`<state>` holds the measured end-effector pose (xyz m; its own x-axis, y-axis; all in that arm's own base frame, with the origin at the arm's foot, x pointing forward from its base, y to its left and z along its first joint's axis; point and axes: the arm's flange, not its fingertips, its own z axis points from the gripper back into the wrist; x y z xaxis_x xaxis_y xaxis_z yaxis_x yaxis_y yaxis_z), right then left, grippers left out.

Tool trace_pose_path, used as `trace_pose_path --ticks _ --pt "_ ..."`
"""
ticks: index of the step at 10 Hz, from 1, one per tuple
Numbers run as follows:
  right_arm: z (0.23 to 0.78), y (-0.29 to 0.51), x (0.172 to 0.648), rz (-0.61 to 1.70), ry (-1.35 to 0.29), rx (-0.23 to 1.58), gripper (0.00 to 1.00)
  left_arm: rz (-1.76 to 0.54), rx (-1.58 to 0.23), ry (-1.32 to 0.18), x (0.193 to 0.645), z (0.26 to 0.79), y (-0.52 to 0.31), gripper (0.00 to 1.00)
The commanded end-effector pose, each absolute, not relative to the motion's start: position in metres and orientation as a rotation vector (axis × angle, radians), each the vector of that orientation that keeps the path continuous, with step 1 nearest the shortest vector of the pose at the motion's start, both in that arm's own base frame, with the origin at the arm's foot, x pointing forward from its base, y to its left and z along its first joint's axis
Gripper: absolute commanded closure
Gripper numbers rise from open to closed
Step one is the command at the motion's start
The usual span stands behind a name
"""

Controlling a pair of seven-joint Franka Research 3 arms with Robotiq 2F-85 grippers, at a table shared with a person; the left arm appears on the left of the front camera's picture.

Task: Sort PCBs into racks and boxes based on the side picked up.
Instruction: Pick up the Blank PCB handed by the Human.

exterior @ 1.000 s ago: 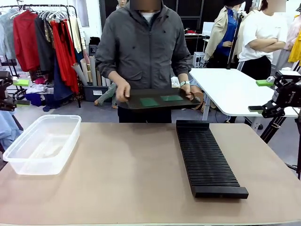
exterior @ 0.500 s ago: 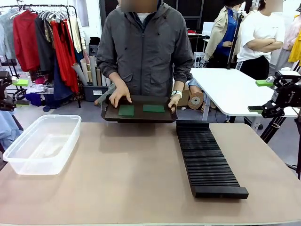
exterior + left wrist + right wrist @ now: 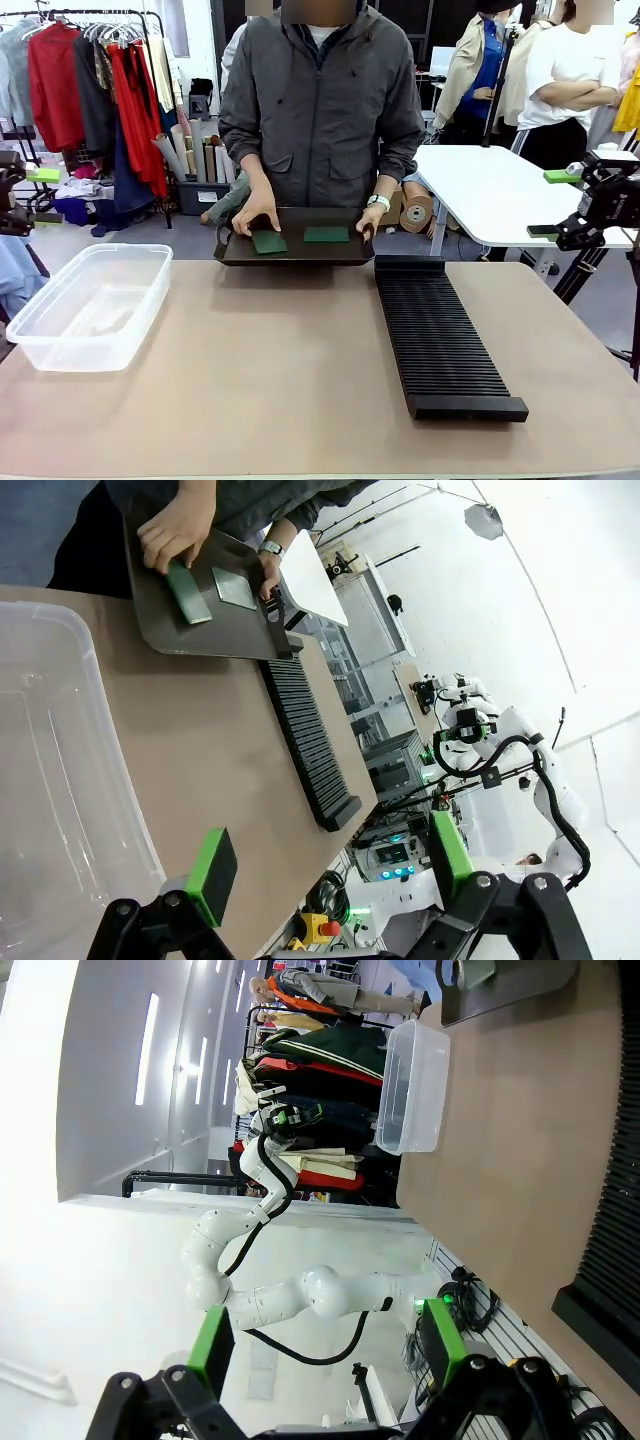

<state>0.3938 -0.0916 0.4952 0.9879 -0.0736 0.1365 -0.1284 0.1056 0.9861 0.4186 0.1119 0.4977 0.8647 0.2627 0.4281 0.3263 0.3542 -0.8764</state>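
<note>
**PCBs on tray at 12 o'clock, both grippers released**

Front view: a person stands at the far side w/ a black tray (image 3: 295, 252) at the tabletop's (image 3: 270, 380) 12 o'clock edge. Can't tell if it's set down or just held there. Two PCBs (image 3: 327, 234) lie flat on it, side by side, not touching. The one toward 3 o'clock has its long axis 9–3. The one toward 9 sits a bit skewed, and its long axis looks nearer 12–6. One hand (image 3: 257, 212) has fingers on that PCB's far end. The other hand (image 3: 368, 218) grips the tray's 3 o'clock end.

Rack (image 3: 440, 335): on the 3 o'clock half of the tabletop. Long axis approx 12–6, near end drifting toward 5, slots running 9–3. Its far end is just beside the tray's corner.

Box (image 3: 70, 355): clear, at 9 o'clock, open side up, long axis approx 1–7.

Left gripper (image 3: 46, 196): off the 9 o'clock edge, raised, fingers pointing toward 3. It's released, jaws wide, nothing between. Right gripper (image 3: 553, 204): off the 3 o'clock edge, raised, pointing toward 9. Also released, nothing held.
</note>
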Motion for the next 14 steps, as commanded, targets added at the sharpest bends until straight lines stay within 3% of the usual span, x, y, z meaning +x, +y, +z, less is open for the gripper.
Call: trace_pose_path --ticks 1,14 --pt "0.4962 -0.0925 0.3924 0.046 -0.164 1.466 0.0 -0.034 -1.246 -0.558 0.4183 0.4997 0.1133 0.0" --pt "0.4962 -0.0925 0.3924 0.046 -0.164 1.466 0.0 -0.034 -1.246 -0.558 0.4183 0.4997 0.1133 0.0"
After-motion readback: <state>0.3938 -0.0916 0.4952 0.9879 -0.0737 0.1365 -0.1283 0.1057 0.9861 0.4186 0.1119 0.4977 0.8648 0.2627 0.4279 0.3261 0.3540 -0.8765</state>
